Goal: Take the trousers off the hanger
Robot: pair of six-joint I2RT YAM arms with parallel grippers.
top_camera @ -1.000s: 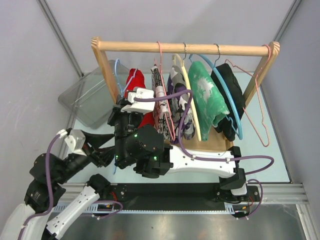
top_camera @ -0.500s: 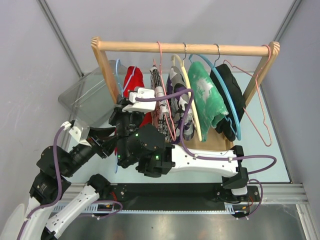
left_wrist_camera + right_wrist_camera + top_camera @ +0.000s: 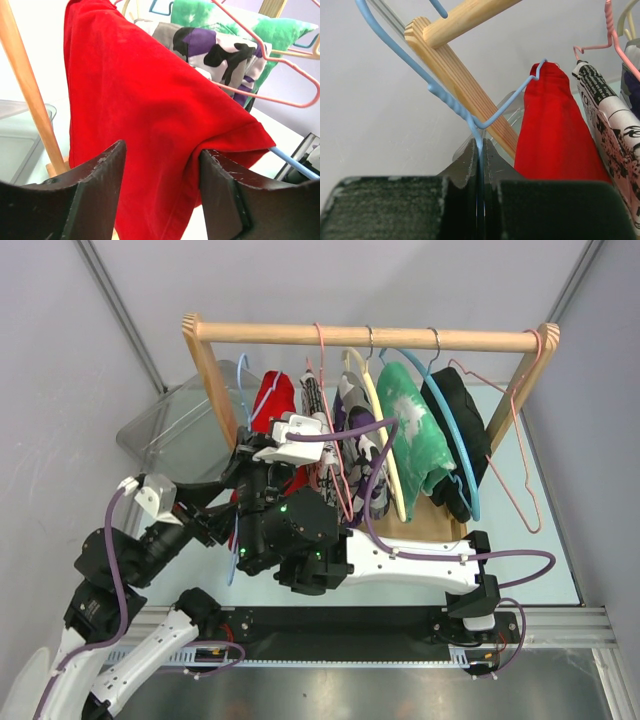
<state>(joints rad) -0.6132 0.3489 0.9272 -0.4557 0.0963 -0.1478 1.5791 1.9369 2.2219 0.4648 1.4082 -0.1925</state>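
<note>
**Red trousers on the blue hanger, at the left end of the rack**

Red trousers [image 3: 272,405] draped over a light blue wire hanger [image 3: 440,92], held off the bar at the left end of the wooden rack [image 3: 370,335], just beside its slanted left post. Cloth falling in one long fold, lower corner bunched against a finger in the left wrist view.

Right end effector [image 3: 480,150] pinched tight on the hanger's wire, just below the twisted neck, fingers [image 3: 491,157] pressed together with only the wire between them. Right arm based at the near right, white link laid leftward along the near edge, elbow bent below the rack, forearm raised toward the hanger.

Left end effector [image 3: 161,150] spread wide, pointing about level at the trousers' lower part, red cloth lying in the gap between the two dark fingers [image 3: 95,185]; grip on the cloth not evident. Left arm folded up from the near left corner, forearm reaching rightward and away from the base.

Further right on the rack: a newsprint-pattern garment [image 3: 318,410], a purple, white and black garment [image 3: 360,440], a green tie-dye garment [image 3: 415,430], a black garment [image 3: 455,415], then a bare pink hanger [image 3: 525,440]. Clear plastic bin [image 3: 170,435] on the worktop [image 3: 555,540], left of the rack.
</note>
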